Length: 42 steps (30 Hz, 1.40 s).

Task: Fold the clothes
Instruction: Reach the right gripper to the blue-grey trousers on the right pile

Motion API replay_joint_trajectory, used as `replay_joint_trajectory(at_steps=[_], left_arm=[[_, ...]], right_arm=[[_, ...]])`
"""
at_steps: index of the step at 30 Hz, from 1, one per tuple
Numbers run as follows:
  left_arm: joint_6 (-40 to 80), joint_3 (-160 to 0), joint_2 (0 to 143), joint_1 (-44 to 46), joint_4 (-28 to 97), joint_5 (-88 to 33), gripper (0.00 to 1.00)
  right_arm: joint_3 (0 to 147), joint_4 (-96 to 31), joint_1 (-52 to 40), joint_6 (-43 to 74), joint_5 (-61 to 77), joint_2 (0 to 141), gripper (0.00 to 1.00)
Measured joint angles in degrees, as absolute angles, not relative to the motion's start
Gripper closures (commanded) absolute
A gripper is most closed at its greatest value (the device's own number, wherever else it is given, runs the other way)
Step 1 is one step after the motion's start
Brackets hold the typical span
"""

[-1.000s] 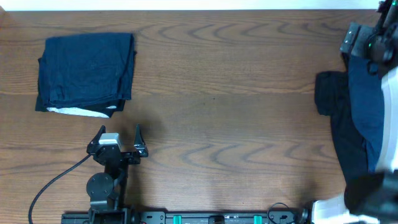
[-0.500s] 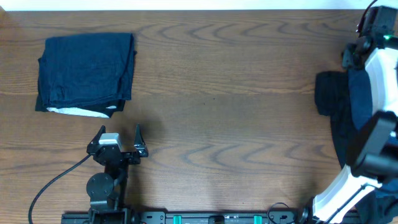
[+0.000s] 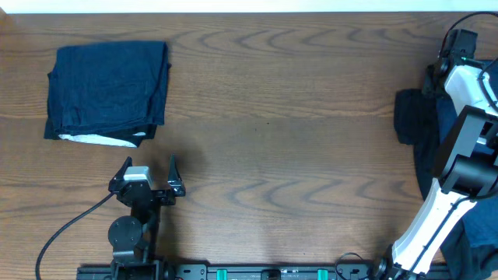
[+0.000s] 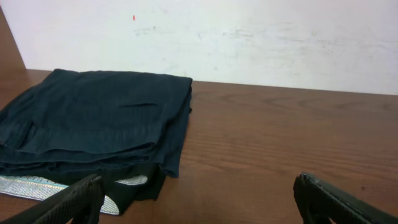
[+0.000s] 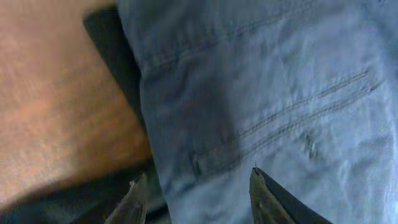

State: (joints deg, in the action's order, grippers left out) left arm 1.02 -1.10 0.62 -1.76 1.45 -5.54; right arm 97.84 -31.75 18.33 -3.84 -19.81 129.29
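Observation:
A folded dark navy garment (image 3: 107, 89) lies at the table's far left, and in the left wrist view it (image 4: 93, 124) shows a light lining at its near edge. My left gripper (image 3: 149, 165) rests open in front of it, apart from it, with only bare wood between the fingers (image 4: 199, 202). At the right edge lies a heap of clothes: a blue denim piece (image 3: 447, 124) over a black one (image 3: 408, 117). My right gripper (image 3: 437, 71) is down on the heap's far end. Its jaws are partly closed, with the stitched denim (image 5: 261, 93) filling the gap (image 5: 196, 193).
The brown wooden table (image 3: 296, 140) has a white wall along its far edge (image 4: 280, 37). My right arm (image 3: 467, 155) lies over the heap on the right. A black cable (image 3: 70, 222) runs from the left arm's wrist.
My right arm swung over the heap and its gripper dropped onto the far end of the denim, jaws narrowing around the fabric. The left arm and folded garment stayed still.

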Motion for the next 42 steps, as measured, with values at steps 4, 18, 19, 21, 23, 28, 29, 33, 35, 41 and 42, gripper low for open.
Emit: replay_joint_trajectory(at_steps=[4,18,19,21,23,28,29,33,35,41,42], left_arm=[[1.0,-1.1,0.6,-1.8,1.5,-5.5,0.02],[1.0,-1.1,0.6,-1.8,1.5,-5.5,0.02],[1.0,-1.1,0.6,-1.8,1.5,-5.5,0.02],[1.0,-1.1,0.6,-1.8,1.5,-5.6,0.02],[1.0,-1.1,0.6,-1.8,1.5,-5.6,0.02],[1.0,-1.1,0.6,-1.8,1.5,-5.5,0.02],[1.0,-1.1,0.6,-1.8,1.5,-5.5,0.02],[1.0,-1.1,0.6,-1.8,1.5,-5.5,0.02],[1.0,-1.1,0.6,-1.8,1.5,-5.5,0.02],[1.0,-1.1,0.6,-1.8,1.5,-5.5,0.02],[1.0,-1.1,0.6,-1.8,1.5,-5.5,0.02]], right_arm=[[97.8,-29.9,18.3,-3.9,-19.5,129.3,0.49],[97.7,-25.6,18.3,-3.8,-17.4,131.3,0.5],[97.7,-25.6,18.3,-3.8,-17.3,131.6,0.51],[97.7,-25.5,18.3,-3.8,-17.4,132.3,0.51],[97.7,-25.5,18.3,-3.8,-17.6,132.6,0.53],[97.7,-25.5,18.4,-4.1,-18.3,132.7,0.74],[97.7,-25.4,18.4,-4.0,-18.4,132.7,0.75],[97.7,-25.3,18.4,-4.0,-18.9,132.7,0.87],[97.7,-25.1,18.4,-3.9,-18.9,132.7,0.88],[97.7,-25.1,18.4,-4.0,-18.8,132.3,0.82],[97.7,-25.1,18.4,-4.0,-18.7,132.1,0.82]])
